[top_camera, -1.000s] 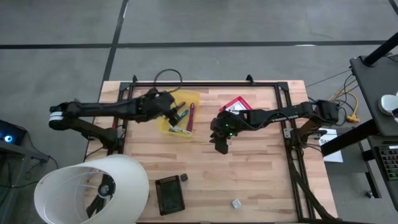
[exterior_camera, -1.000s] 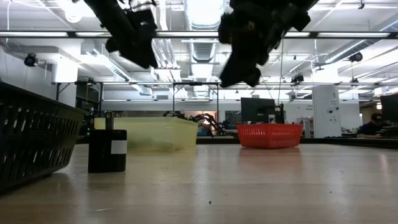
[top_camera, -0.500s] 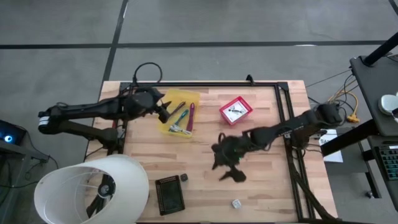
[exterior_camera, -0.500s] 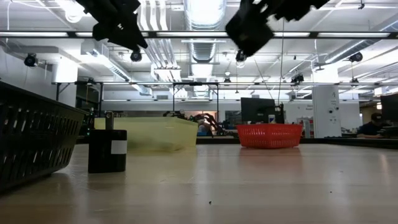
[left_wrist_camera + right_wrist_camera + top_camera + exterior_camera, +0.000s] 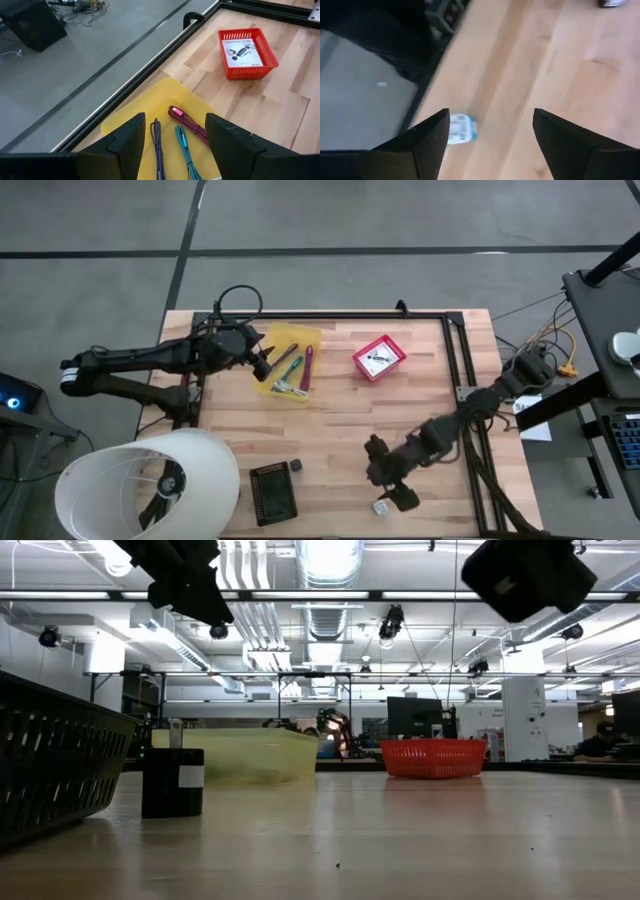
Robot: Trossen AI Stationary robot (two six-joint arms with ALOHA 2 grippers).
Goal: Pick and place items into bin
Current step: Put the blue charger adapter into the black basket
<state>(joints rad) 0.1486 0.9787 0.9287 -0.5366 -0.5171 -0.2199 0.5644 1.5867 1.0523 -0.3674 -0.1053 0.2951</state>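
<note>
Wooden table point(image 5: 330, 420) under us. Our right gripper point(image 5: 392, 485), fingers apart and empty, hangs over the small white cube point(image 5: 460, 129) near the edge. We think we must drop down and pinch it next. Our left gripper point(image 5: 175, 145) waits, fingers apart, over the yellow tray point(image 5: 281, 338).

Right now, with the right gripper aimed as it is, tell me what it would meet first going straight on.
Probably the small white-and-blue item near the table's front edge: it lies ahead of the open right gripper, just inside one finger. Depth is unclear, so bare table might come first.
</note>
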